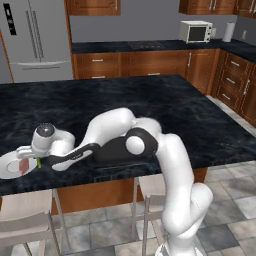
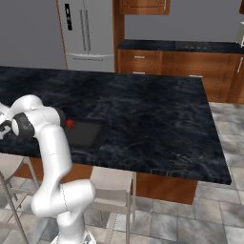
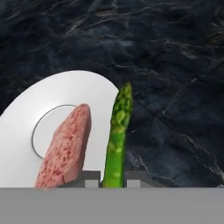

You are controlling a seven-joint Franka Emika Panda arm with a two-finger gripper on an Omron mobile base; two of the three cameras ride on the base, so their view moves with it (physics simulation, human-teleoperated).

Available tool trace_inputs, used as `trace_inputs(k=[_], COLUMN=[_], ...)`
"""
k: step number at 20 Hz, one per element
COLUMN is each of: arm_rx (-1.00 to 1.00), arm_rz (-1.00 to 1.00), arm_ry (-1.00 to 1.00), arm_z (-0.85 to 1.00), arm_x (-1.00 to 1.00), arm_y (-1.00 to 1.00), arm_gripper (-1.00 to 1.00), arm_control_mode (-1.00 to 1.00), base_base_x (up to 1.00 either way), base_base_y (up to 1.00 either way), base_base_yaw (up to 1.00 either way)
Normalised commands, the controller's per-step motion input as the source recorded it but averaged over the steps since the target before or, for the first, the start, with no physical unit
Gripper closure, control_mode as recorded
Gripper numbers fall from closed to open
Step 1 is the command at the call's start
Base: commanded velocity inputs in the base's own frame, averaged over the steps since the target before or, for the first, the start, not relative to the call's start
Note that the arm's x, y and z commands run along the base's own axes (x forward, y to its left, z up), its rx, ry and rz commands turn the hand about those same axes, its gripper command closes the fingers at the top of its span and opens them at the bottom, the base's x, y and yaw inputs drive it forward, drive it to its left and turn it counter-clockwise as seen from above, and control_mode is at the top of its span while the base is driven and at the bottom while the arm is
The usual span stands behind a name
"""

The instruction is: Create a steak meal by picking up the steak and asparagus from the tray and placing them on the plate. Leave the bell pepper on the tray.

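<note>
Robot gripper point(image 3: 112, 180) is holding an asparagus point(image 3: 118, 133) beside a white plate point(image 3: 26, 131) at the counter's front edge.
The jaws are closing tight on the stalk's base; the fingertips are mostly cut off at the picture's bottom. The steak point(image 3: 65, 148) is lying on the plate, its near end cut off. In the right base view, the arm is hiding part of the black tray point(image 2: 88, 133), where the bell pepper point(image 2: 70, 123) is sitting at the tray's far left corner.
</note>
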Motion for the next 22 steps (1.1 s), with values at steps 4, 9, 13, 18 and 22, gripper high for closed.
trace_inputs(k=[4, 9, 13, 18, 22], arm_rx=[0.00, 0.00, -0.01, 0.00, 0.00], arm_rz=[0.00, 0.00, 0.00, 0.00, 0.01], arm_ry=[0.00, 0.01, 0.00, 0.00, 0.00], arm_z=[-0.04, 0.00, -0.05, -0.19, -0.26], arm_x=[0.31, 0.24, 0.16, 0.07, 0.08], arm_y=[0.10, 0.26, 0.29, 0.04, 0.00], arm_gripper=[1.00, 1.00, 1.00, 1.00, 1.00], arm_control_mode=[-1.00, -1.00, -1.00, -1.00, -1.00], base_base_x=[0.00, 0.00, 0.00, 0.00, 0.00], base_base_y=[0.00, 0.00, 0.00, 0.00, 0.00], base_base_yaw=[0.00, 0.00, 0.00, 0.00, 0.00])
